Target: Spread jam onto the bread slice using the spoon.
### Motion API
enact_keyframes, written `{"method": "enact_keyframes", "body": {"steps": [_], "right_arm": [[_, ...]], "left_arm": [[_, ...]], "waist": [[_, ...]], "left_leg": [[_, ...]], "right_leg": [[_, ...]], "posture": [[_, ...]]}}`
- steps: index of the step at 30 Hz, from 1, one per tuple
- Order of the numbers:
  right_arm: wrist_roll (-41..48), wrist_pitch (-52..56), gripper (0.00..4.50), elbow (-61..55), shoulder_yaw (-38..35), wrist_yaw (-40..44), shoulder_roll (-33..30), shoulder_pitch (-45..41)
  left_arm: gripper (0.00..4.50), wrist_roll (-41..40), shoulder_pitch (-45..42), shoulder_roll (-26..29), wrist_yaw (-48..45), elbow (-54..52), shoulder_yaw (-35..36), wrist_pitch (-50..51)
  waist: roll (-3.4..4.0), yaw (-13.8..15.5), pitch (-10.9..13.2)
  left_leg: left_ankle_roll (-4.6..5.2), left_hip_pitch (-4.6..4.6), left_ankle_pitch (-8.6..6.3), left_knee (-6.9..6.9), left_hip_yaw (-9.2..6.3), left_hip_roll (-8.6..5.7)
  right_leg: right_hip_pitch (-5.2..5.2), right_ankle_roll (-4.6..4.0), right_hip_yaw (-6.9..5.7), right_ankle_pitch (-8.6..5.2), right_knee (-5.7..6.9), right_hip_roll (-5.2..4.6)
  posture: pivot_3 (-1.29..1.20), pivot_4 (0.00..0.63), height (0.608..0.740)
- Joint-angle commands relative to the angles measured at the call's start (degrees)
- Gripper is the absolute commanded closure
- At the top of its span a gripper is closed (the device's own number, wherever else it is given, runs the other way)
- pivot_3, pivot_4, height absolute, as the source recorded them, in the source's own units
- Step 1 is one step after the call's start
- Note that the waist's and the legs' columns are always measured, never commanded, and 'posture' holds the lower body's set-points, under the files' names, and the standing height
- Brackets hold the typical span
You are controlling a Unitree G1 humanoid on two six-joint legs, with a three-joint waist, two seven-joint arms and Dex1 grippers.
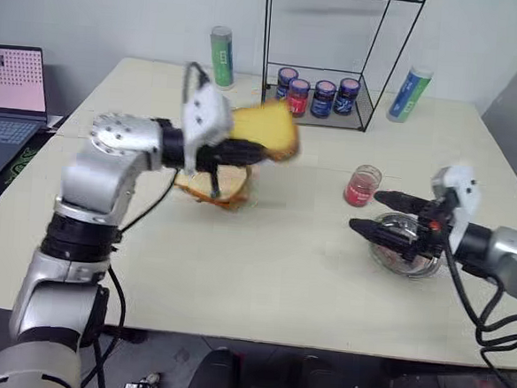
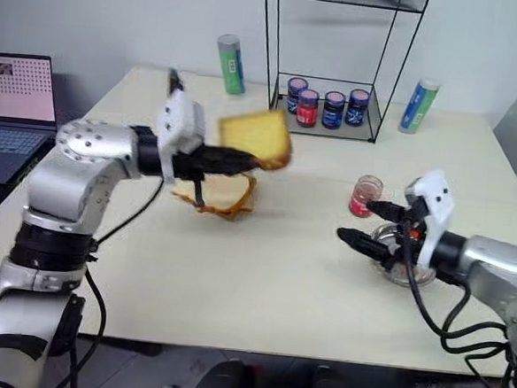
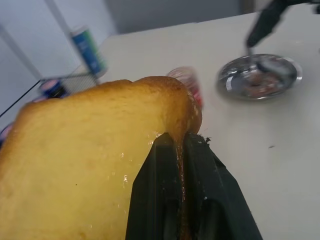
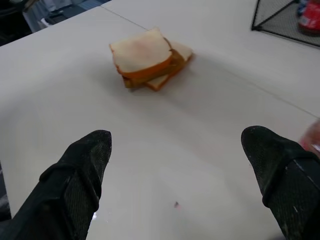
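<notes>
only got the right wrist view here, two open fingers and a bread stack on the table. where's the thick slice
Observer: The left gripper is shut on the bread slice, holding it in the air above the stack of slices.
Operator: ok and where's my right gripper relative to the dish
Observer: The right gripper is open just above the steel dish, on the side facing the stack.
Operator: spoon?
Observer: The left wrist view shows the spoon lying in that dish, which has reddish smears in it.
Operator: any jam jar close
Observer: An open jam jar with red contents stands on the table just beyond the dish.
</notes>
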Motion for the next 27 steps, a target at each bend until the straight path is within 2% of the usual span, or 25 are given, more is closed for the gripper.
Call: {"method": "enact_keyframes", "body": {"steps": [1,5,9,16,18,19,24,27], "right_arm": [[1.90,0.34,0.00,-1.76,-4.95,-0.42,-1.80,2.33],[2.35,0.46,0.00,-3.19,-6.51,-1.33,-2.31,5.08],[3.70,1.19,0.00,-5.16,-9.07,-2.87,-2.01,9.42],[4.67,0.58,0.00,-6.10,-11.02,-4.33,-1.93,13.96],[4.89,0.32,0.00,-6.21,-10.24,-4.90,-1.79,13.88],[4.93,0.22,0.00,-6.16,-9.93,-5.05,-1.76,13.81],[4.70,-0.45,0.00,-5.20,-8.73,-5.38,-1.88,13.30],[4.62,-0.82,0.00,-4.97,-8.18,-5.39,-1.89,13.19]], "left_arm": [[4.48,6.05,4.13,-3.61,0.73,-0.66,-6.86,-10.98],[4.48,9.65,7.15,-7.29,1.85,4.44,-10.34,-18.53],[4.48,14.48,8.49,-11.62,4.70,13.82,-13.58,-26.93],[4.48,14.33,7.93,-17.27,5.03,19.10,-14.03,-26.72],[3.93,13.90,7.99,-17.90,3.85,19.35,-14.07,-26.08],[3.88,13.27,8.18,-17.95,3.02,18.84,-13.96,-25.00],[2.75,10.76,9.39,-15.73,-0.71,14.77,-13.01,-18.85],[2.30,9.47,10.37,-13.60,-2.69,11.92,-12.75,-15.62]], "waist": [[0.01,-0.27,0.00],[0.02,-0.50,0.01],[0.03,-0.25,0.00],[0.03,-0.12,0.00],[0.03,-0.12,0.00],[0.03,-0.21,0.00],[0.03,-0.42,0.00],[0.03,-0.40,0.00]], "left_leg": [[0.00,0.01,0.00,-0.01,0.01,0.01],[0.01,0.11,0.00,-0.04,0.08,0.06],[0.01,0.10,0.00,-0.02,0.06,0.04],[0.02,0.03,-0.01,0.02,0.03,0.02],[0.02,0.03,-0.01,0.02,0.03,0.02],[0.02,0.04,-0.01,0.02,0.02,0.03],[0.02,0.08,-0.01,0.00,0.00,0.06],[0.02,0.08,-0.01,0.01,0.01,0.06]], "right_leg": [[0.00,0.00,0.01,0.00,0.01,0.01],[-0.01,0.00,0.11,0.00,0.10,0.10],[0.00,0.01,0.11,-0.01,0.08,0.10],[0.02,0.06,0.10,0.01,0.02,0.10],[0.02,0.06,0.09,0.01,0.02,0.10],[0.02,0.06,0.09,0.01,0.02,0.11],[0.02,0.07,0.09,0.01,0.06,0.17],[0.02,0.07,0.10,0.01,0.06,0.17]], "posture": [[0.00,0.150,0.740],[0.00,0.150,0.740],[0.00,0.150,0.740],[0.00,0.150,0.740],[0.00,0.150,0.740],[0.00,0.150,0.740],[0.00,0.150,0.740],[0.00,0.150,0.740]]}}
